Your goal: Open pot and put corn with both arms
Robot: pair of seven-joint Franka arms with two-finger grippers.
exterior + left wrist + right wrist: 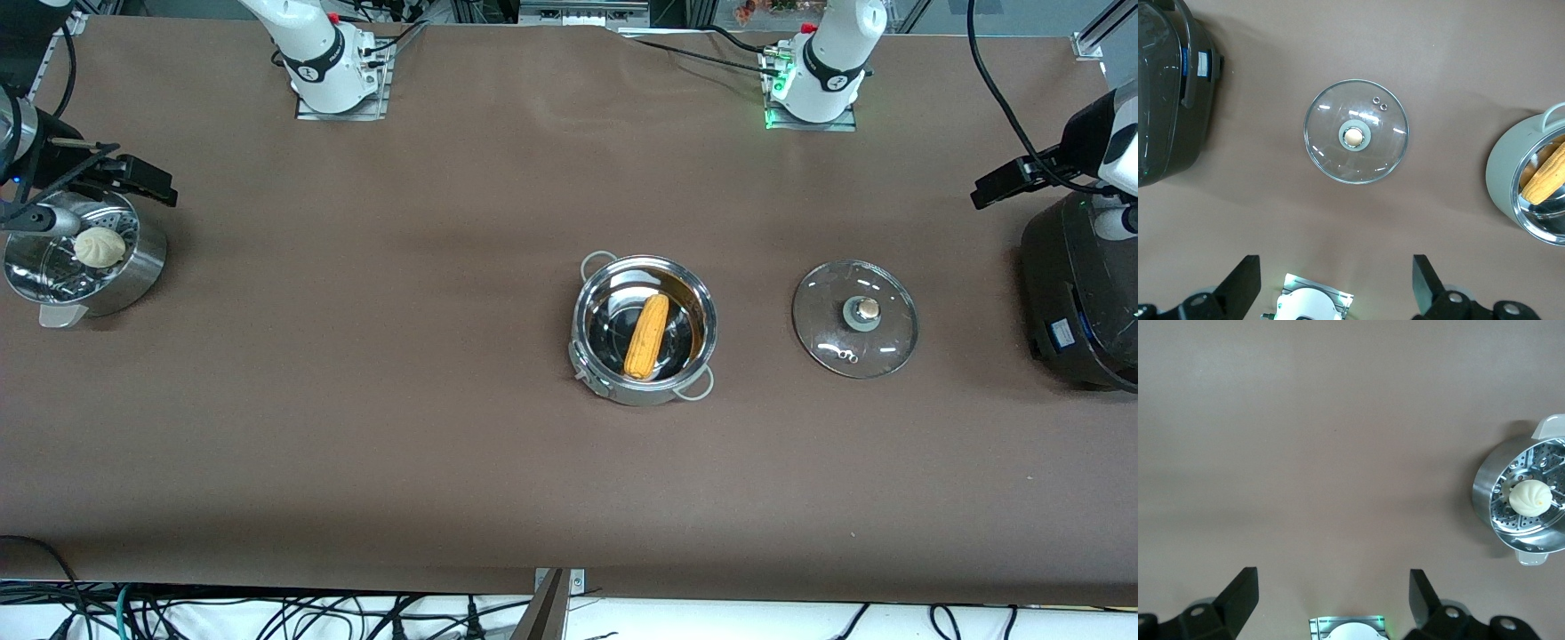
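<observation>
The steel pot [622,389] stands open at the table's middle, with the yellow-orange corn [647,335] lying inside it. Its glass lid [831,329] lies flat on the table beside it, toward the left arm's end. The left wrist view shows the lid [1331,143], the pot's wall [1501,177] and the corn [1545,177]. My left gripper [1336,287] is open and empty, held high beside the black cooker at the left arm's end [1013,182]. My right gripper [1331,600] is open and empty, high over the steamer pot at the right arm's end [133,178].
A perforated steel steamer pot [142,267] with a white bun [99,246] stands at the right arm's end; both show in the right wrist view [1485,487]. A big black cooker [1080,293] stands at the left arm's end, and shows in the left wrist view [1165,100].
</observation>
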